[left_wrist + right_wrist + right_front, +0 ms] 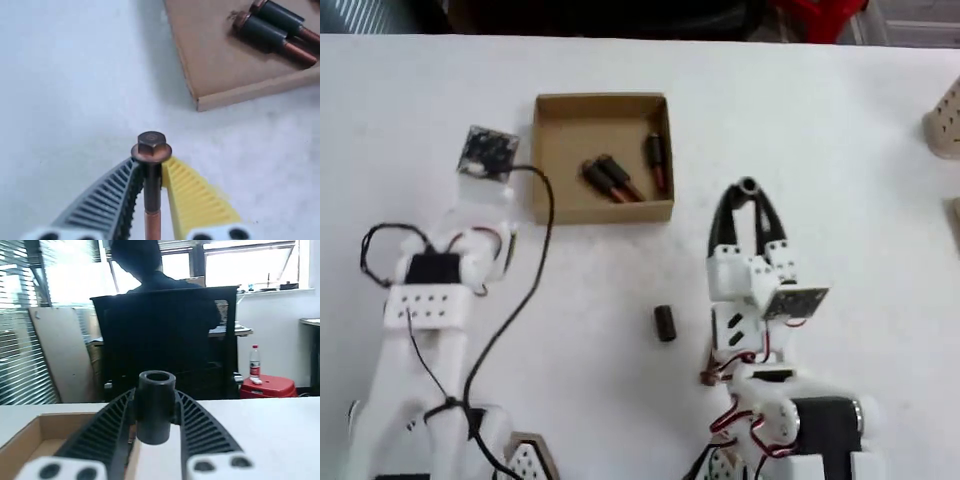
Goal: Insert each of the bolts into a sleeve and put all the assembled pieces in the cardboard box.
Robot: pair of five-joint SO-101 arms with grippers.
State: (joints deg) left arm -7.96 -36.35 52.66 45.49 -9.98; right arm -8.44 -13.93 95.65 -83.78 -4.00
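My left gripper (152,165) is shut on a copper bolt (151,146), gripped just under its hex head, low over the white table beside the cardboard box (220,90). In the high view the left arm (430,285) stands left of the box (548,155). My right gripper (748,192) is shut on a black sleeve (156,407), held upright with its bore showing, to the right of the box (30,440). Three bolt-and-sleeve pieces lie in the box: two side by side (610,178) and one by the right wall (657,160). A loose black sleeve (665,323) lies on the table between the arms.
A black cable (535,260) loops from the left wrist camera across the table in front of the box. A beige perforated object (945,120) sits at the right edge. Open white tabletop (820,110) lies behind and to the right of the box.
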